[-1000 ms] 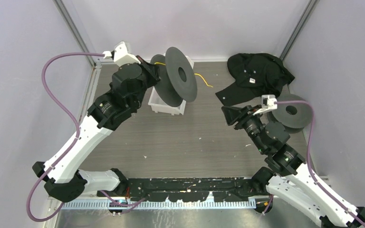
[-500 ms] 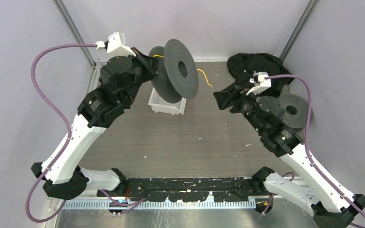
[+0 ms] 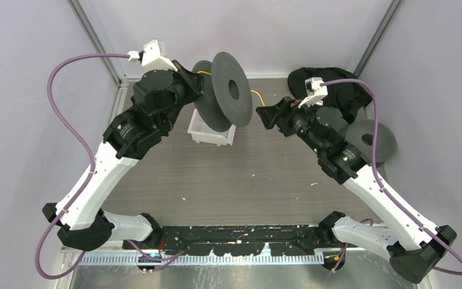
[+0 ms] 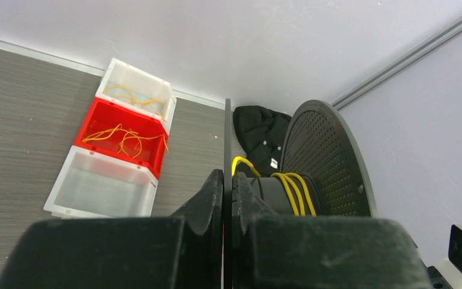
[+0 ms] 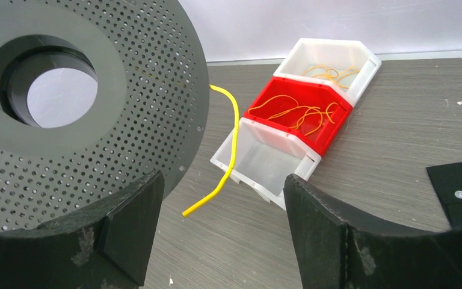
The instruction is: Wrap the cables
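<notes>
Left jaws: closed on the rim of the near flange of the spool (image 4: 325, 162), holding it upright and off the surface (image 5: 397, 150). Just beyond them, several turns of the cable (image 4: 292, 192) lie on the hub.

Right jaws: open and empty, facing the spool's outer flange. Between their tips and slightly ahead, the cable's free tail hangs from behind the flange rim and curls down to the left. Whether its end touches the surface cannot be told.

Beyond the tail stands a row of bins (image 5: 335, 125). The red one and the far white one hold thin yellow loops.

Step in hand, by my reading: winding is partly done, and the right jaws are lined up to take the loose tail.

The next move calls for closing on the thin tail near its end. It must then be led round the hub between the flanges without dragging turns off.
</notes>
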`<state>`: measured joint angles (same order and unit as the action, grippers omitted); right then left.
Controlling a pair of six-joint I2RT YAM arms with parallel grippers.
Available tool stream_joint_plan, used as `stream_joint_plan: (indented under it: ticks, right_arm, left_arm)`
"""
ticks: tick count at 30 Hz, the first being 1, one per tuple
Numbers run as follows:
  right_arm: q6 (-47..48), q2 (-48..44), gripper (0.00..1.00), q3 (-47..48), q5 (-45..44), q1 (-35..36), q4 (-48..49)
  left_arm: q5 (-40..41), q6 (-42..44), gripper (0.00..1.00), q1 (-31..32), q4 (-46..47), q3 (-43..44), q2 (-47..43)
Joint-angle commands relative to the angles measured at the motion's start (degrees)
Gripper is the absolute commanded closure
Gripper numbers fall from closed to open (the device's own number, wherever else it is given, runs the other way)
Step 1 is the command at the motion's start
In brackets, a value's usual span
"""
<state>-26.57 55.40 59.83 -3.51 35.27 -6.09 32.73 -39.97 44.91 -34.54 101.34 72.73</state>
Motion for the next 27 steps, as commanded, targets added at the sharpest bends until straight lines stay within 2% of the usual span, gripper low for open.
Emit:
stream_joint_plan:
  ticks: [1,10,14,23,27]
  right_arm:
    - [-0.8,0.6,0.25,3.0,0.2,-0.1,4.5]
    - [-1.4,0.1,0.49,1.9,-0.9,0.0,4.8]
    - [-1.5,0.3,0.57,2.0,-1.0,-0.1,4.3]
    - [-2.1,0.9,0.57,0.5,-1.3,0.0,3.5]
    - [-2.3,0.9,0.48,0.1,-1.2,-0.1,2.9]
  left_arm:
    - [-0.1,-0.2,0.99,0.1,6.6,0.6,-1.5]
    - [-0.6,0.6,0.99,0.1,7.5,0.0,-1.5]
    - [-0.7,0.5,0.99,0.2,7.8,-0.4,-1.8]
    - [-0.3,0.5,1.00,0.2,8.2,-0.8,-2.7]
    - [-0.4,0.5,0.99,0.2,8.3,-1.0,-2.8]
